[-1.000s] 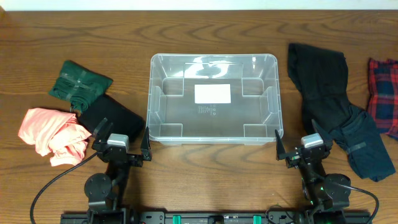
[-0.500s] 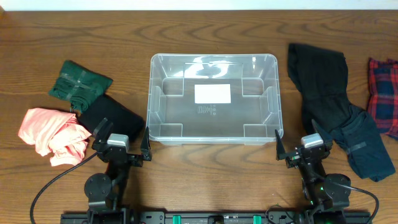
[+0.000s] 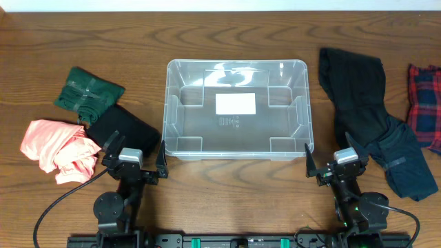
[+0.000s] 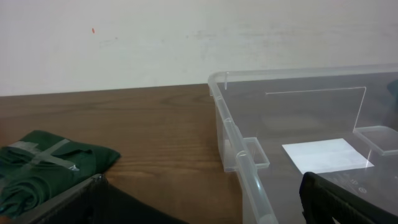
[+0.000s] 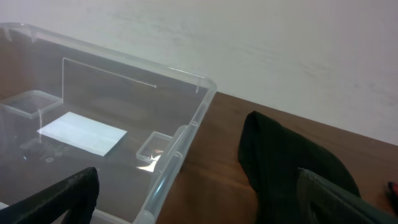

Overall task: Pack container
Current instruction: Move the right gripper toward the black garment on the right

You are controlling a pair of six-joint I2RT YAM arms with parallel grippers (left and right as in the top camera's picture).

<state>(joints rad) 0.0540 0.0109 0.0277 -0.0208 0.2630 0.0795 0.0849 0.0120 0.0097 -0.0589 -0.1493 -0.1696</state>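
Observation:
The clear container (image 3: 207, 124) stands empty at the table's middle, a white label (image 3: 236, 103) on its base. My left gripper (image 3: 137, 148) is open just off its near left corner, over the edge of a black folded garment (image 3: 124, 131). My right gripper (image 3: 331, 155) is open off the near right corner. In the left wrist view the container's rim (image 4: 239, 155) runs between the wide-apart fingers of the left gripper (image 4: 202, 205). In the right wrist view the rim (image 5: 180, 146) and a black garment (image 5: 280, 155) lie ahead of the right gripper (image 5: 199, 202).
Left of the bin lie a green folded garment (image 3: 86, 91) and a pink bundle (image 3: 58, 148). On the right a long black garment (image 3: 358, 96) overlaps a dark navy one (image 3: 403, 162), and a red plaid cloth (image 3: 425, 103) reaches the table's right edge.

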